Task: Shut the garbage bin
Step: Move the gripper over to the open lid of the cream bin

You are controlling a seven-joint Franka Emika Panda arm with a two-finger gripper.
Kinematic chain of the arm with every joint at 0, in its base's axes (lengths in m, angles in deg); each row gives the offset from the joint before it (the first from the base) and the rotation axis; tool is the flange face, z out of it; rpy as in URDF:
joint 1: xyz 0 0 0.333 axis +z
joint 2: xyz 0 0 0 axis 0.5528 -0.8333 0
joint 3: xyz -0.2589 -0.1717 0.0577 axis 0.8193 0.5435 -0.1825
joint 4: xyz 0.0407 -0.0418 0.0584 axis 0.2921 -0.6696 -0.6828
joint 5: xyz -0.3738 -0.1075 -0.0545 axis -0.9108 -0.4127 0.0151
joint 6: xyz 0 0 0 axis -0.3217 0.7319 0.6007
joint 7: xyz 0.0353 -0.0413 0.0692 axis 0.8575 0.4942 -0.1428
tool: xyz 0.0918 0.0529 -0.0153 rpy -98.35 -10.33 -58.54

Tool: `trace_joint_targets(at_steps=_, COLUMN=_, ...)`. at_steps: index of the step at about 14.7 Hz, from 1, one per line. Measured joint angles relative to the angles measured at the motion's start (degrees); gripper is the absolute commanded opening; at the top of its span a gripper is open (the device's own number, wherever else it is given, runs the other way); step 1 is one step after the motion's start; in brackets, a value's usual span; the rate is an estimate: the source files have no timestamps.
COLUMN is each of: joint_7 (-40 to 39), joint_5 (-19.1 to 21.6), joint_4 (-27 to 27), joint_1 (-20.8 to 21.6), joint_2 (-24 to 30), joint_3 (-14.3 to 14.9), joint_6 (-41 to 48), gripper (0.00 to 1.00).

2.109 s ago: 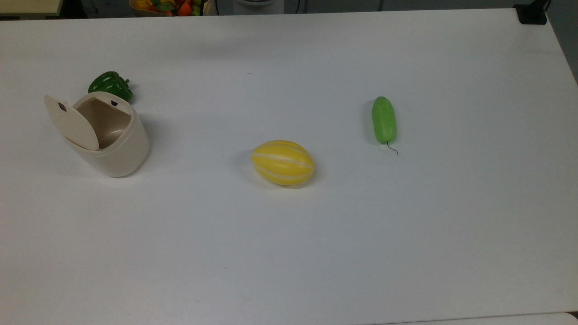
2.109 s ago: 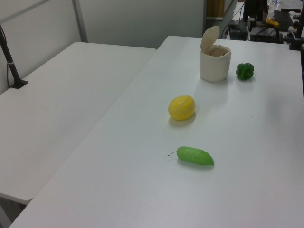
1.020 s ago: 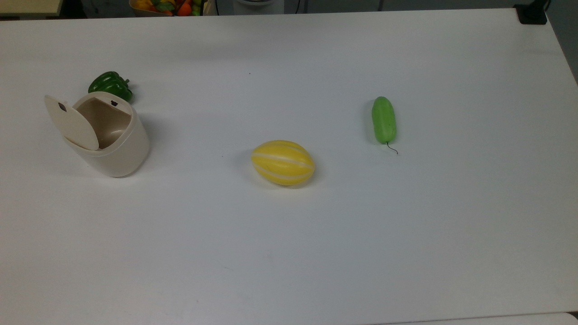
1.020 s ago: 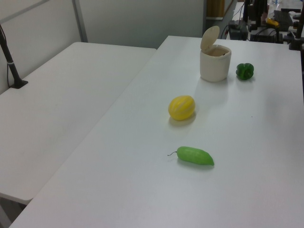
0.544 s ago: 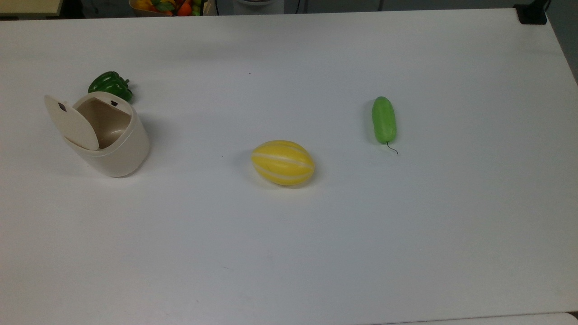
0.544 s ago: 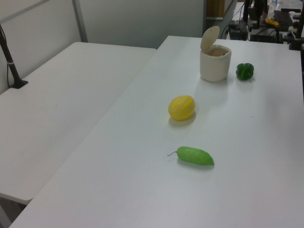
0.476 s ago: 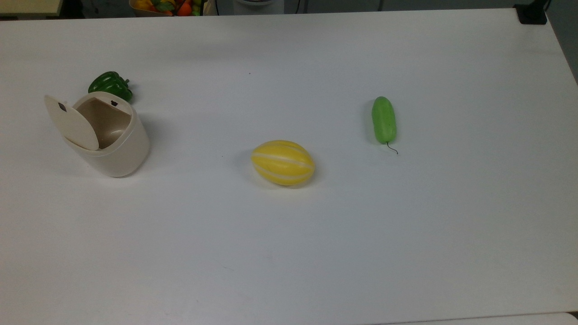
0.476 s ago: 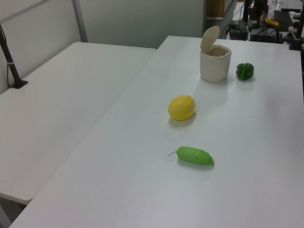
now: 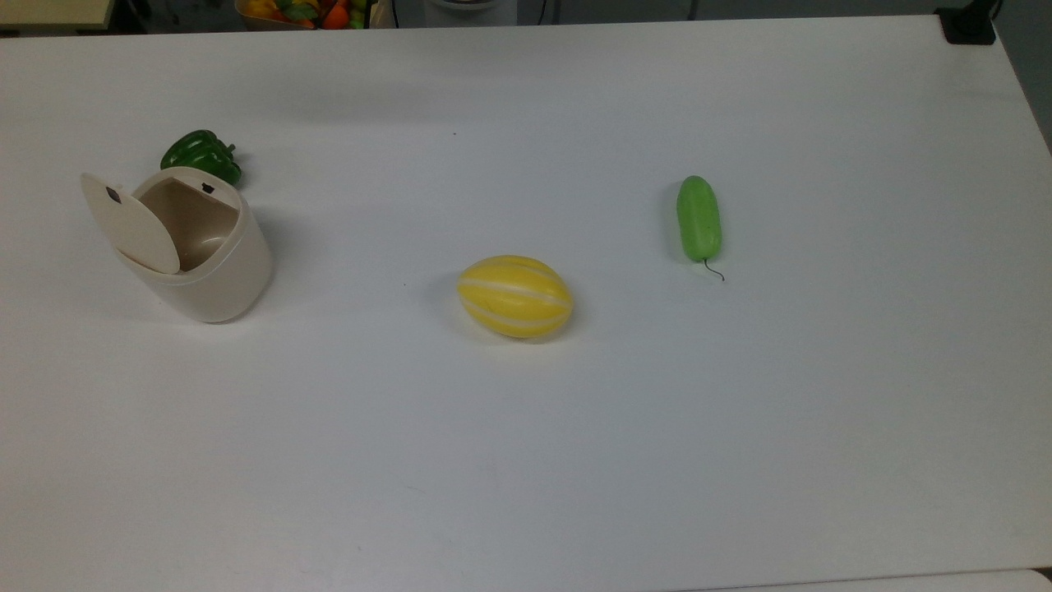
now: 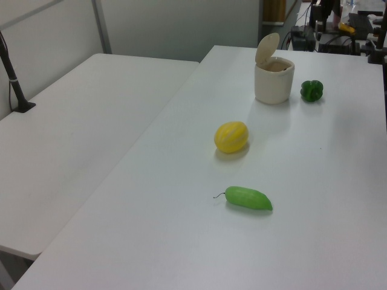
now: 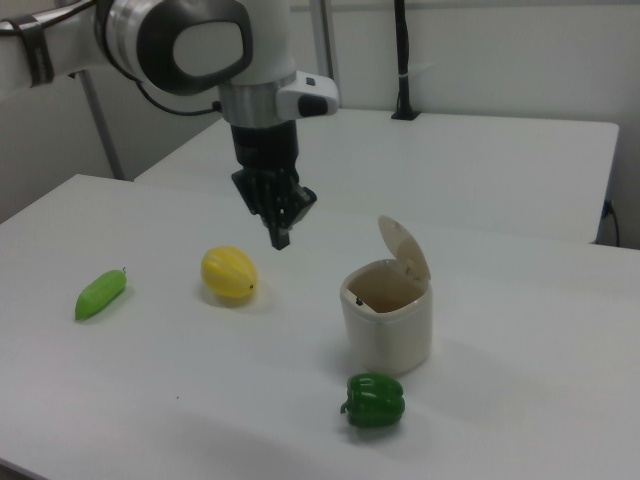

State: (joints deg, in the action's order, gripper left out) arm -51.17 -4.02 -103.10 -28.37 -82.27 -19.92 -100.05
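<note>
One gripper [image 11: 279, 238] hangs above the table, fingers drawn together and empty. In the right view the yellow melon [image 11: 229, 275] sits below to its left, the open garbage bin [image 11: 388, 318] lower to its right. Best to come behind the upright lid [image 11: 405, 248] and press it down gently.
</note>
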Motion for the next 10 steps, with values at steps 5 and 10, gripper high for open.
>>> trace_joint_targets(at_steps=5, joint_7=8.2, joint_5=1.9, joint_4=1.4, joint_1=-3.6, joint_2=-4.2, joint_3=0.0, joint_6=-11.0, gripper=0.03)
trace_joint_targets(at_steps=10, joint_7=16.5, joint_5=3.0, joint_4=2.2, joint_1=-5.8, joint_2=-7.1, joint_3=0.0, joint_6=-20.6, gripper=0.02)
